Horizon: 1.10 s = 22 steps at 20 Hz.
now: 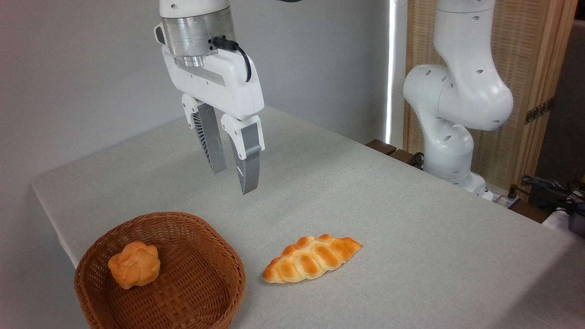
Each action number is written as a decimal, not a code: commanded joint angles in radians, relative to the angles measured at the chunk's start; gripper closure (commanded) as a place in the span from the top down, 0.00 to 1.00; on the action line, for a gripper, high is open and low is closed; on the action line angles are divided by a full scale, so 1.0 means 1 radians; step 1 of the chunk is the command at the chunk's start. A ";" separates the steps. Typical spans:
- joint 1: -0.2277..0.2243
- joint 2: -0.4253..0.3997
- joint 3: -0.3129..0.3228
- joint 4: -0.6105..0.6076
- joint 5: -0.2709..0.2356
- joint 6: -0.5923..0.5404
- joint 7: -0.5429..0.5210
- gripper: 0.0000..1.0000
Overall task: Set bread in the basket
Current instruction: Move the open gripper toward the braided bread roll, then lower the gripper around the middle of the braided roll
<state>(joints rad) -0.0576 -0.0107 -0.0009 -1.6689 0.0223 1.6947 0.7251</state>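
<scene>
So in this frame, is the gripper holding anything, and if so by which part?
Nothing is held. The gripper hangs in the air above the table with nothing between its jaws. The braided bread lies untouched on the table beside the basket.

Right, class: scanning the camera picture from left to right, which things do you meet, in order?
small round bun (lying in the basket) → gripper, hanging above the table → braided bread on the cloth → white robot base → cables at the far right edge.
</scene>
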 commanded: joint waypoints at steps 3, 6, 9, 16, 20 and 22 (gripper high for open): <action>-0.002 -0.003 0.009 0.009 0.002 -0.023 -0.007 1.00; -0.002 -0.003 0.009 0.008 0.002 -0.020 -0.007 1.00; -0.002 -0.011 0.010 -0.009 0.008 -0.015 -0.003 1.00; -0.002 -0.069 0.059 -0.190 0.013 0.100 0.083 1.00; -0.002 -0.104 0.100 -0.319 0.015 0.204 0.187 1.00; -0.002 -0.114 0.111 -0.362 0.015 0.244 0.223 1.00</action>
<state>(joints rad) -0.0539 -0.0624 0.0846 -1.9103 0.0257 1.8543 0.8782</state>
